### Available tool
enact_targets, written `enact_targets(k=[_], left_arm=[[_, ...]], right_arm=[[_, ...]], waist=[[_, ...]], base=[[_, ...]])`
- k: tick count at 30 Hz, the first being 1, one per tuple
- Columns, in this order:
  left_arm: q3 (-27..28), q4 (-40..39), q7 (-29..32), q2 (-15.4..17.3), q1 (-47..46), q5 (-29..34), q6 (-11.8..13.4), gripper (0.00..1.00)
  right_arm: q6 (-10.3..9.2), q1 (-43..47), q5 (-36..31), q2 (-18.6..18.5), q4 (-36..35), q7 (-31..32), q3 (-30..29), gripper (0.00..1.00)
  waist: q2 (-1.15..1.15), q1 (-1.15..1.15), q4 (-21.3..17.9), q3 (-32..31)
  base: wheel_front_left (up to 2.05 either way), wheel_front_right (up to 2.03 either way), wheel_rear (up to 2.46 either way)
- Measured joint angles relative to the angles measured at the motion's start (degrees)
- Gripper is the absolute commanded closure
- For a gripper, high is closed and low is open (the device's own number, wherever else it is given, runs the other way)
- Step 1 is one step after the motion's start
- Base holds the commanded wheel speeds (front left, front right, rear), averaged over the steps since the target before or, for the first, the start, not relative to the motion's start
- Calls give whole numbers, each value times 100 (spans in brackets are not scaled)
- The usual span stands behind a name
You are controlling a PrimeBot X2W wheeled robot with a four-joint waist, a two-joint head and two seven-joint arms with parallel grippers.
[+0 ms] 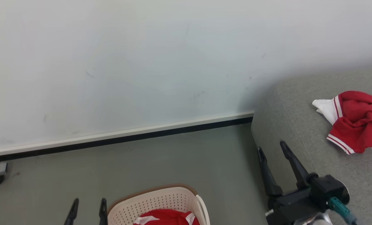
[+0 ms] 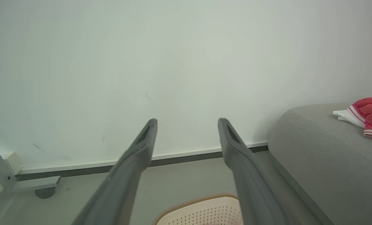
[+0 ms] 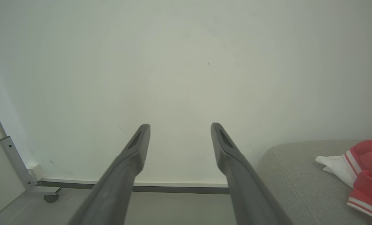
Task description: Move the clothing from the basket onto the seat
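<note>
Against the far side of the scene rises a plain white wall (image 1: 142,62), meeting a grey floor (image 1: 173,156) along a pale baseboard (image 1: 142,132) with a dark strip under it.

To the right stands the seat (image 1: 286,125), its rounded grey corner close to the wall. It is the target, and looks broad and low enough to take cloth dropped loosely. On its top, well in from the edge, a red garment with white stripes (image 1: 358,122) lies crumpled in a heap. I judge it to be a piece already delivered.

The basket (image 1: 161,200) sits on the floor at the bottom middle of the head view, left of the seat and apart from it. Its brown rim is uppermost, so its mouth is open to a reach from above. Inside it shows another red-and-white garment (image 1: 167,217), so part of the task seems left to do.

The right pincer (image 1: 271,146) hovers by the seat's near corner, fingers spread and holding nothing, as would suit a release. The left pincer (image 1: 90,200) hangs just left of the basket's rim, likewise spread and empty. It points level at the wall, and must tip down to dip in for the remaining cloth. Both wrist views show the fingers parted, with bare wall seen between them.
</note>
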Motion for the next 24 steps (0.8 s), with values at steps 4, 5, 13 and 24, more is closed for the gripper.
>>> enact_targets(k=[4,5,13,24], left_arm=[[110,16,-3,-111,310,172,-253,0],[158,23,-3,-164,396,188,-302,0],[642,226,-5,-469,783,356,-709,0],[1109,401,-5,-856,901,634,-1159,0]], right_arm=[[-1,442,-131,7,-144,0,-216,0],[0,561,-147,12,-192,0,-264,0],[0,1032,-324,36,-348,0,-366,0],[-1,1462,-386,193,-413,0,-584,0]], waist=[[1,0,-39,-156],[1,0,-50,-196],[1,1,-191,-387],[1,1,-208,-481]], base=[[0,0,0],[0,0,0],[0,0,0],[0,0,0]])
